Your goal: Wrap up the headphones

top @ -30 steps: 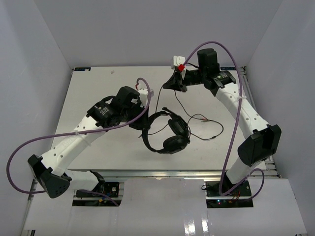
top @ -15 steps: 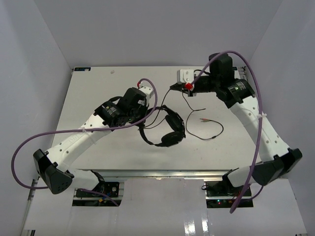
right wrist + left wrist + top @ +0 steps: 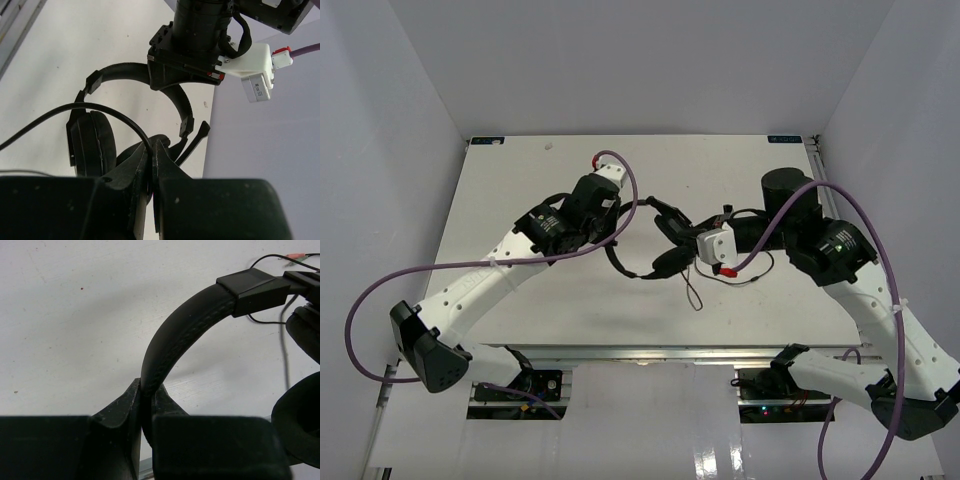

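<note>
Centre frame, your left claw (image 3: 145, 405) pinches the headphones (image 3: 670, 262) by the headband (image 3: 185, 325). Your right claw (image 3: 150, 150) grips their thin cord (image 3: 112, 112) over the tabletop (image 3: 520, 170).

Your flat white counter (image 3: 510, 190) carries slack from the thin black cord (image 3: 692, 296) of the small black over-ear headphones (image 3: 670, 262). The cord's pale, pink-tipped plug (image 3: 296, 255) lies there too. The padded earcups do not touch the counter.
</note>
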